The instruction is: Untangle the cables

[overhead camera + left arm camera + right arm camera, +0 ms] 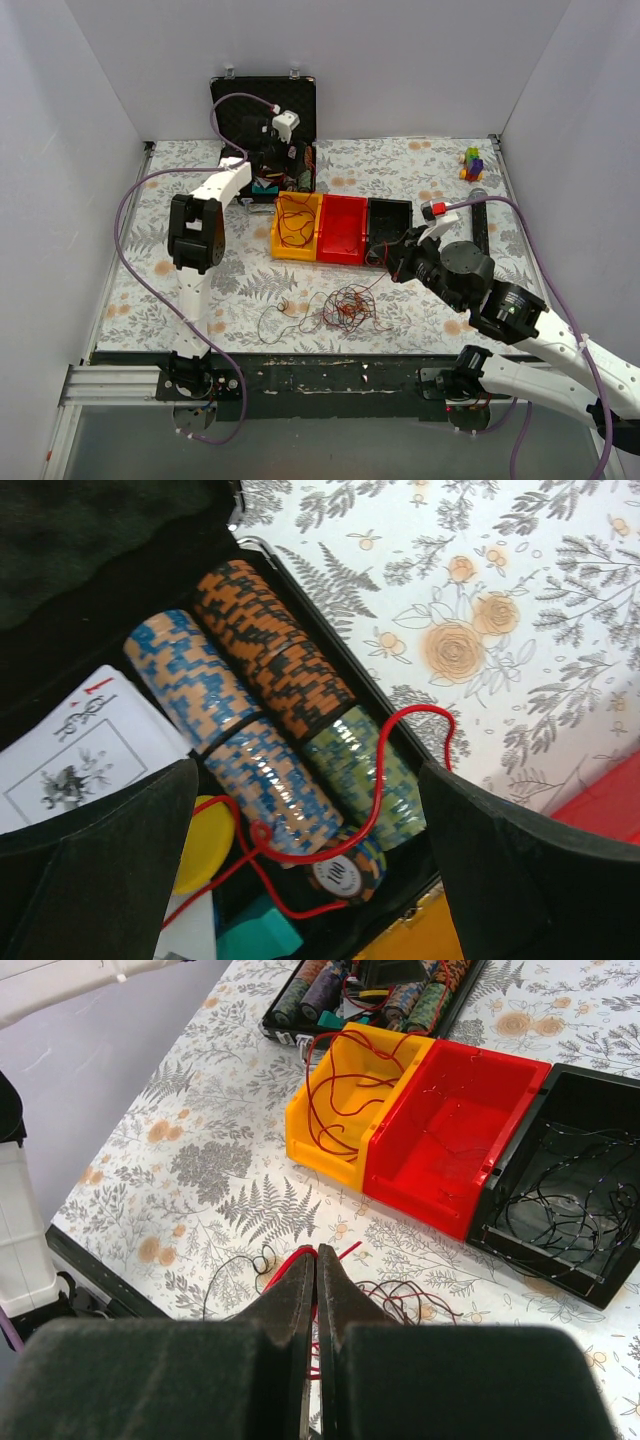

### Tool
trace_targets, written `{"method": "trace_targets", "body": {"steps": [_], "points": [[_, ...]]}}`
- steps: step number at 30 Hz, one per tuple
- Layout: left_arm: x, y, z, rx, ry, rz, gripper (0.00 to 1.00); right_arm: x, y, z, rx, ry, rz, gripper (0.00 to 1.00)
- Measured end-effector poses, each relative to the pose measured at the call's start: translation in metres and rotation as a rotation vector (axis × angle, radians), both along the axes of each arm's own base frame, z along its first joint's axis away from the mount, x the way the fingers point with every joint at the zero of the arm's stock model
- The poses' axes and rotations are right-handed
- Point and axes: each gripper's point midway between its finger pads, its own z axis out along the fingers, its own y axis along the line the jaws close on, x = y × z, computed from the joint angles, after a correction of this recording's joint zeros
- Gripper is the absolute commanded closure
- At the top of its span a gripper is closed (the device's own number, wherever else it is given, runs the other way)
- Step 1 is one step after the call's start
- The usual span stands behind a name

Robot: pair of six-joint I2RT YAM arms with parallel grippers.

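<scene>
Tangled cables on the table
Left end effector wide over poker chips; right end effector pinched shut.

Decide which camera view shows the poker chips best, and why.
Left wrist view: the poker chips lie close up, their orange, blue and green striped edges sharp. The right wrist view catches only a few rows at its top edge; in the top external view the left arm largely hides them.
</scene>
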Motion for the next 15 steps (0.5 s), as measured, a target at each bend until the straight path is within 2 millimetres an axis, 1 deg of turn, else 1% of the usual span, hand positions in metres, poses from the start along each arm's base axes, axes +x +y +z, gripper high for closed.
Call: {"method": "trace_targets", "body": {"steps": [3,4,5,6,8,9,11,12,15], "points": [[0.006,0.008,0.003,0.011,-0.032,0.001,0.12,0.000,0.000,0.000,0.000,0.001,0.003,0.99],[0.007,0.008,0.003,0.016,-0.041,-0.004,0.17,0.000,0.000,0.000,0.000,0.001,0.003,0.99],[0.007,0.009,0.003,0.022,-0.049,-0.010,0.24,0.000,0.001,0.000,0.000,0.001,0.004,0.99],[0.005,0.008,0.002,0.027,-0.053,-0.019,0.37,0.000,0.001,0.000,0.000,0.001,0.004,0.99],[0.000,0.007,-0.003,0.039,-0.053,-0.046,0.66,0.000,0.000,0.000,0.000,0.001,0.003,0.99],[-0.003,0.006,-0.006,0.043,-0.050,-0.061,0.79,0.000,0.000,0.000,0.000,0.001,0.003,0.99],[-0.008,0.005,-0.013,0.052,-0.044,-0.089,0.98,0.000,0.000,0.000,0.000,0.001,0.003,0.99],[-0.010,0.005,-0.016,0.058,-0.041,-0.101,1.00,0.000,0.000,0.000,0.000,0.001,0.003,0.99],[-0.015,0.004,-0.018,0.065,-0.037,-0.127,1.00,0.000,0.000,0.000,0.000,0.001,0.003,0.99]]}}
